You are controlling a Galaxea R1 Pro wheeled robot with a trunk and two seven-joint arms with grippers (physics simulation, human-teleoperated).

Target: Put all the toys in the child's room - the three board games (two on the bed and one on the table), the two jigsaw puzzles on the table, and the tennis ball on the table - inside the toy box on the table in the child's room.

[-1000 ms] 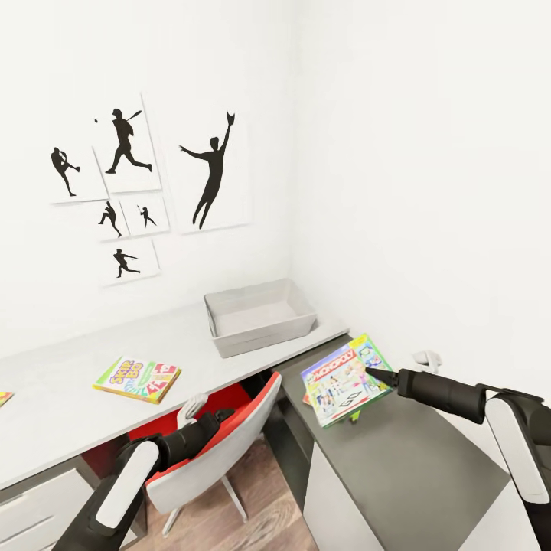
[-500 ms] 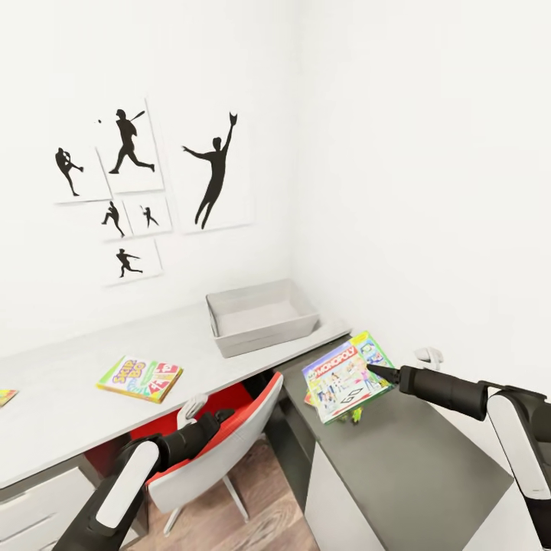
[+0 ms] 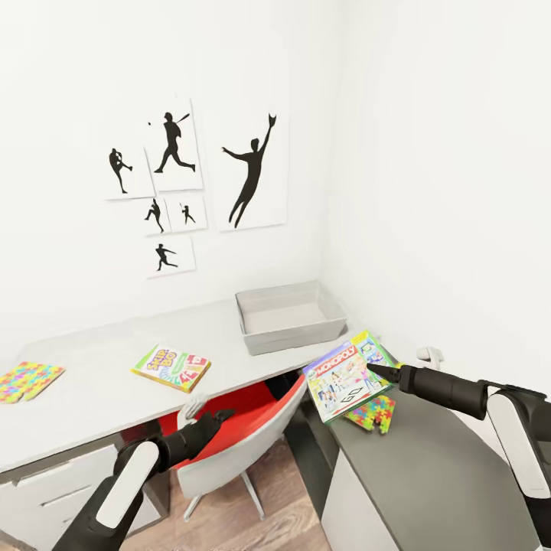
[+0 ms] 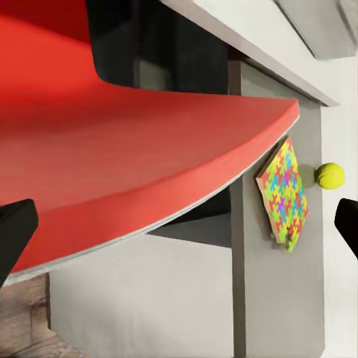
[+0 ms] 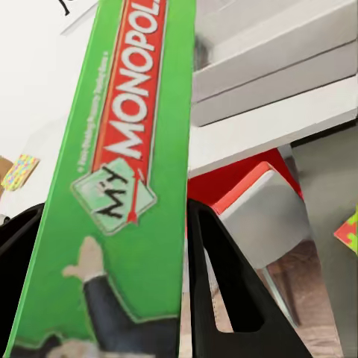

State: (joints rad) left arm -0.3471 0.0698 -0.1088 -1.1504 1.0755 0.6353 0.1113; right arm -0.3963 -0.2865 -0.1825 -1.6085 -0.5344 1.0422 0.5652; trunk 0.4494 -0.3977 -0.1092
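My right gripper (image 3: 376,372) is shut on the green-edged Monopoly board game (image 3: 347,376), holding it tilted above the dark wing of the table (image 3: 428,474). In the right wrist view the box edge (image 5: 127,164) sits clamped between the black fingers (image 5: 220,291). A jigsaw puzzle (image 3: 373,412) lies on the wing just under it, with the tennis ball (image 4: 330,175) beside that puzzle (image 4: 283,195). The grey toy box (image 3: 289,315) stands in the corner, holding nothing I can see. The Skip Bo game (image 3: 171,366) and another puzzle (image 3: 27,379) lie on the light top. My left gripper (image 3: 218,417) is open by the chair.
A red and white chair (image 3: 245,436) is pushed under the desk, its seat (image 4: 112,164) close in front of my left gripper (image 4: 179,231). White drawers (image 3: 53,482) sit under the desk's left part. Baseball silhouette pictures (image 3: 252,172) hang on the wall.
The camera has turned, so the whole scene sits further right and the left puzzle has come into view. Relative to the desk, the held Monopoly box has moved off the puzzle beneath it.
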